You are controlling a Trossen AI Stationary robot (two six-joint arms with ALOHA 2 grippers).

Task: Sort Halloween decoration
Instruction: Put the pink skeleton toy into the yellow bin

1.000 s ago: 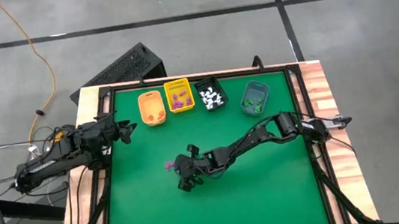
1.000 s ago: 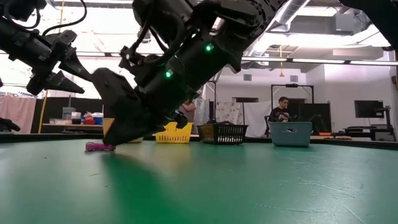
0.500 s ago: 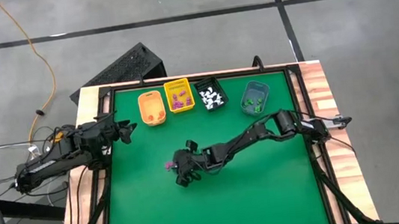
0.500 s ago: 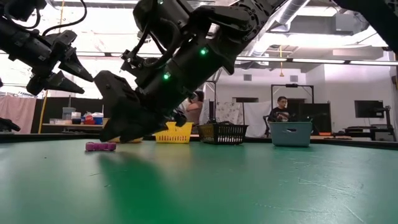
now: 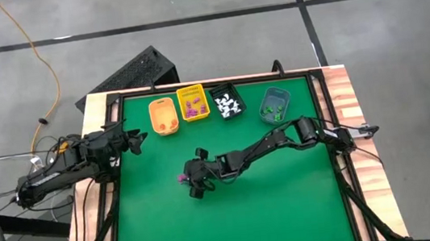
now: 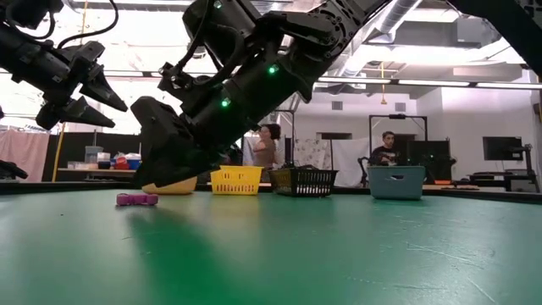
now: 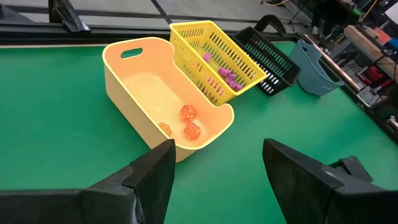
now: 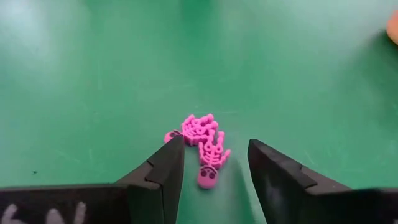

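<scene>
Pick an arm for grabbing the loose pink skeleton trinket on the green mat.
Right. Its end effector is open directly over the tiny pink plastic skeleton; the left end effector hovers by the orange bin.

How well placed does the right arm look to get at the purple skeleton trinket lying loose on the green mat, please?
Probably well placed, yes. The right gripper is open and just above the mat, with the purple skeleton trinket lying just ahead of its fingers. Nothing sits between them, and the left gripper waits near the orange bin.
</scene>
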